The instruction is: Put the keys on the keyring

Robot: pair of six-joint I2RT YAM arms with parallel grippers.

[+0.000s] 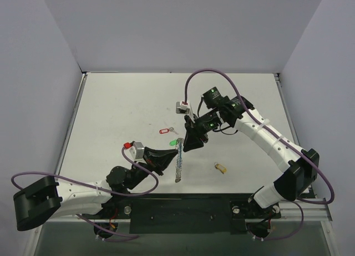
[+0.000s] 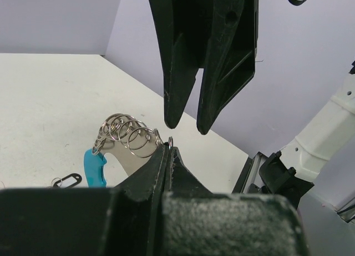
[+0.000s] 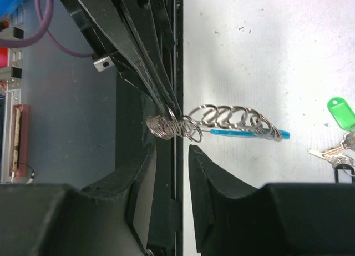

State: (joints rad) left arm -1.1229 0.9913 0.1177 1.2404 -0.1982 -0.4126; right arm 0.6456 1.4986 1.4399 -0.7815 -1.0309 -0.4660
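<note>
Left claw (image 2: 168, 149) pinching the keyring (image 2: 130, 136) tight, mid-frame above the white worktop (image 1: 116, 100)! Right claw (image 3: 172, 149) slightly spread beside it, gripping nothing. Red-tagged key (image 1: 164, 130), green-tagged key (image 1: 173, 142) and yellow-tagged key (image 1: 221, 167) lie loose; pale walls around.

Four small tagged keys (image 1: 173, 142) — one big coiled keyring (image 1: 178, 166)

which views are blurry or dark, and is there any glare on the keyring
Top external: evenly lit and sharp, only soft shadows on the table. Left wrist: the left tool is a dark, soft mass up close, while the keyring is sharp with bright glints. Right wrist: the right tool is black and out of focus, the keyring shines, and the table looks nearly washed out.
</note>
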